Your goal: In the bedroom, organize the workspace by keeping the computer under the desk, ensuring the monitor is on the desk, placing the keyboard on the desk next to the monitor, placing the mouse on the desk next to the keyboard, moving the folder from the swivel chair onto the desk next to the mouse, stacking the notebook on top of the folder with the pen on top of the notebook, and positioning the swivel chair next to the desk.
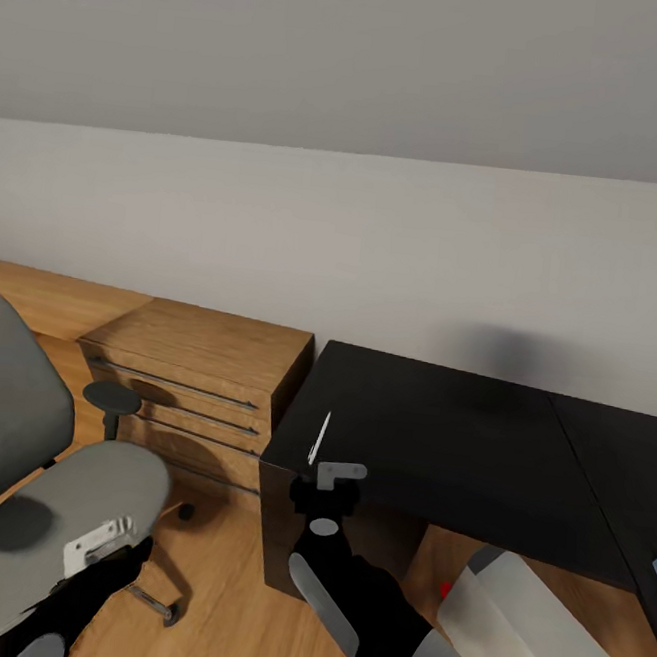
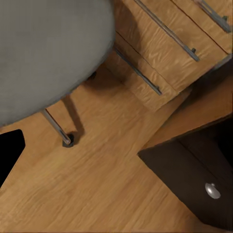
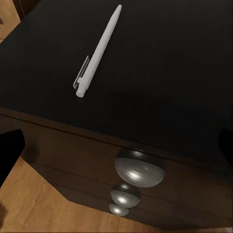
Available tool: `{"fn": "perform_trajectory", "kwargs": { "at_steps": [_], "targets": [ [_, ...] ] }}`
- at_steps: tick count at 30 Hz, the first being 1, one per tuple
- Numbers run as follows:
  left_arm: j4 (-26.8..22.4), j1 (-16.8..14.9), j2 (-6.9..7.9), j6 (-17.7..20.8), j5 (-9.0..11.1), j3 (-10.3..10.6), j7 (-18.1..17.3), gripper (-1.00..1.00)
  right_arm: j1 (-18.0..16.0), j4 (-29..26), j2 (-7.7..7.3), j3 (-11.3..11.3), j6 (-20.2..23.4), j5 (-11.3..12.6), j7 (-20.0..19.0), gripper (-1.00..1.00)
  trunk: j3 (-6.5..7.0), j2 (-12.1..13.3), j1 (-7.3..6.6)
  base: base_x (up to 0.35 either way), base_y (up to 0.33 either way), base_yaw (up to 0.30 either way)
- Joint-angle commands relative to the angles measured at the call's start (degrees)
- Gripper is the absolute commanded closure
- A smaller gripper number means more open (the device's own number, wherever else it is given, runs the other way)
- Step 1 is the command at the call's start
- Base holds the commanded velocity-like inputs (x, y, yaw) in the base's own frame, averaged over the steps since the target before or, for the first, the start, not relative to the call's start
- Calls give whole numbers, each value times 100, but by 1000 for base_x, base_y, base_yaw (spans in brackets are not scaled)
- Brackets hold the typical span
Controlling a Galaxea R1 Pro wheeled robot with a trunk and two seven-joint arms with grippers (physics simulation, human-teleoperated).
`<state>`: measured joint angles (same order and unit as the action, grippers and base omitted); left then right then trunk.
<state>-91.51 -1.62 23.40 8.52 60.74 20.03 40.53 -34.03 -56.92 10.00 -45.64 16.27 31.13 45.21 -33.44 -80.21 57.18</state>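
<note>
From the head view, the tabletop [image 1: 458, 442] spreads from centre toward 3 o'clock, backed by the wall [image 1: 378, 233] at 12. The pen [image 1: 319, 438] lies on the tabletop near its front left corner, just behind the front edge, above the drawer knobs [image 3: 138, 170] on the face below. The drawer cabinet [image 1: 197, 386] stands on the floor [image 1: 212, 599] at 8 to 9 o'clock, just beside the tabletop's left end, against the wall. The swivel chair [image 1: 59, 514] stands at 8 o'clock, in front of the cabinet and left of the tabletop.

Swivel chair [image 1: 42, 482] cut off at the frame edge; backrest partly unseen.
</note>
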Motion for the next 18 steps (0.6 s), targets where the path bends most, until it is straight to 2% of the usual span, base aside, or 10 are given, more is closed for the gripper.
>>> {"fn": "perform_trajectory", "kwargs": {
  "at_steps": [1,3,4,6,14,18],
  "targets": [
    [-10,-5,-6,54,29,-82,35,-100,-7,-5,0,-13,33,19,41,-100,-6,-4,0,0,0,0],
    [31,-5,-56,143,46,-300,26,-100,-7,3,0,-19,30,17,38,-100,-6,-4,0,0,0,0],
    [48,-5,-67,150,42,-319,25,-100,-7,9,0,-18,31,19,32,-100,-6,-4,0,7,0,0],
    [113,-5,-132,84,13,-256,26,-100,-16,-42,0,26,30,-11,32,-100,30,76,-44,0,0,0],
    [200,-3,-383,64,9,-255,26,-100,-9,40,0,-53,-101,-134,57,-100,174,397,-220,0,0,0],
    [208,-4,-410,62,9,-255,26,-100,-8,42,-2,-69,-149,-151,63,-100,245,558,-307,0,0,0]
  ]
}}
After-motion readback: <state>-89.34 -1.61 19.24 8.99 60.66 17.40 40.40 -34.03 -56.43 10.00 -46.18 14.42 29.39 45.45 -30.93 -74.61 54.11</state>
